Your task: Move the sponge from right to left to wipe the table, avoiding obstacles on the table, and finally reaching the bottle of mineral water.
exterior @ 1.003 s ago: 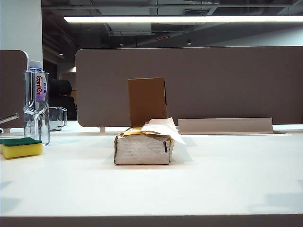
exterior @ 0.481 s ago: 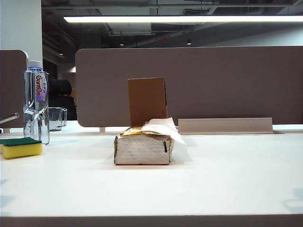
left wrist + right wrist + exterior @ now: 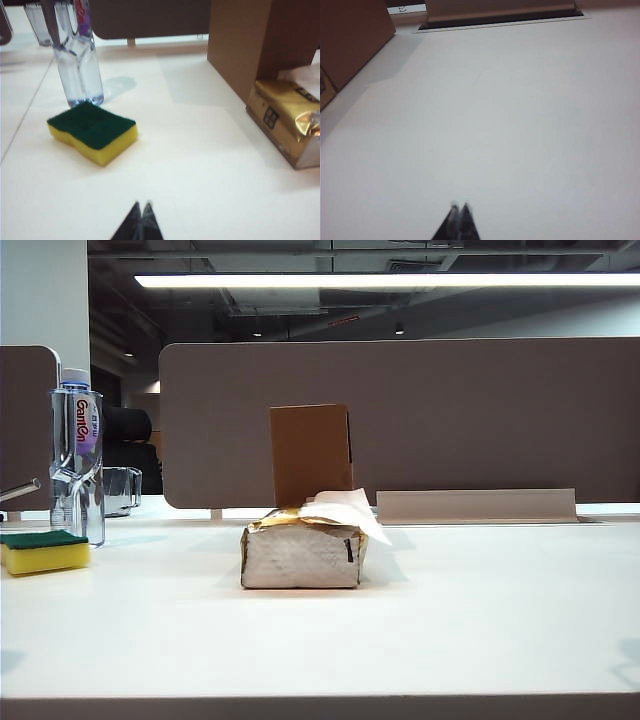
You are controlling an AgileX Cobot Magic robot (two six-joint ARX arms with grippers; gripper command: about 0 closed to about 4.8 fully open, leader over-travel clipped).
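White table [image 3: 450,620] carries the sponge [image 3: 93,131] just beside the bottle [image 3: 79,70] — soft, light, graspable by its pinched sides; left fingers [image 3: 139,213] and right fingers [image 3: 459,212] clenched, empty.

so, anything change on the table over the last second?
Only faint shadows at the table's near edge shifted, the right-hand one sliding toward the right corner. Sponge beside the bottle, tissue pack and cardboard box stayed put. Left gripper and right gripper are shut, holding nothing.
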